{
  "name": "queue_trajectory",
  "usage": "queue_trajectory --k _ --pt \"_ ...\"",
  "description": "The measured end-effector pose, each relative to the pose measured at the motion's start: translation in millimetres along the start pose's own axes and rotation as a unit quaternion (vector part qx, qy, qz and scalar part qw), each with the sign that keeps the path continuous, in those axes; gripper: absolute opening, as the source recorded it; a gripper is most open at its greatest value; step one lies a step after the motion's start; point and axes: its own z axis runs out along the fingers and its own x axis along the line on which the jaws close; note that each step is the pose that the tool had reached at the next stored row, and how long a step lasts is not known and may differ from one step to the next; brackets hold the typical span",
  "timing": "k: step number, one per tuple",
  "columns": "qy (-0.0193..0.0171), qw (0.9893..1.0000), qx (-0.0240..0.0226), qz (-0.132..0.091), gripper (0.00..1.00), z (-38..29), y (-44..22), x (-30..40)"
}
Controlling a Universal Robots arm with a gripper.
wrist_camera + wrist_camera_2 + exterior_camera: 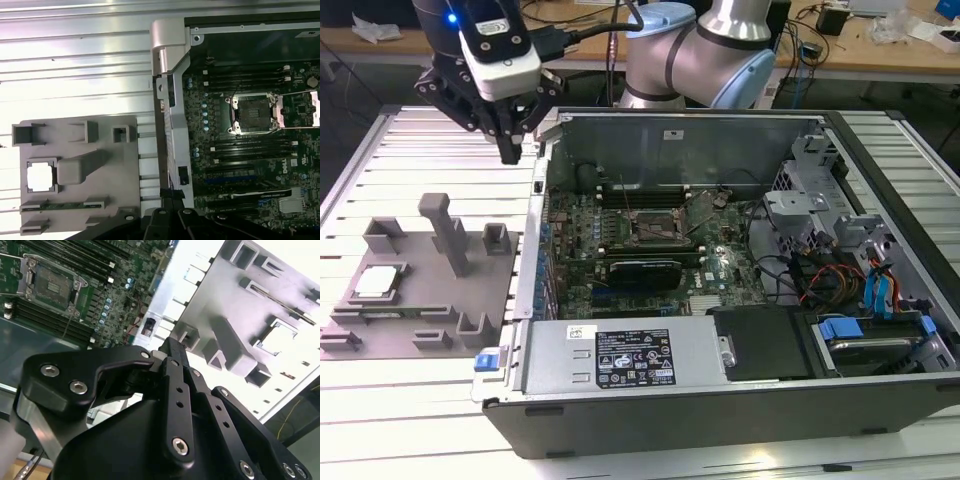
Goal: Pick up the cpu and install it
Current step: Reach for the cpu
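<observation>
The gripper (510,150) is seen in the exterior view hanging above the table (420,140), tips pointing down, just beside the far corner of the case (535,290) on the exterior view's left. Its fingers (172,370) are drawn together to a single point and nothing is held between them; the same closed, empty state is seen in the second wrist view (172,347).

The cpu (375,281) is seated flat in a square recess of the grey holder (430,310), which is laid on the table outside the case, to the exterior view's left of it. The pale top of the cpu is turned upward, as is seen in both wrist views (40,177) (282,337). The gripper is well apart from it, nearer the holder's far edge and the case wall.

Inside the case the socket (650,228) is found on the board between rows of memory slots (250,145). Its frame (300,110) is swung open beside it and the socket (251,116) (52,285) is left bare, with no chip in it
</observation>
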Motion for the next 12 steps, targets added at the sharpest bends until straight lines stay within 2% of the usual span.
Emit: queue_trajectory --k 5,12 --pt "0.0001 1.0000 0.0001 0.000 0.11 -0.2 -0.3 5.0" --pt "0.0001 1.0000 0.0001 0.000 0.11 -0.5 -1.2 16.9"
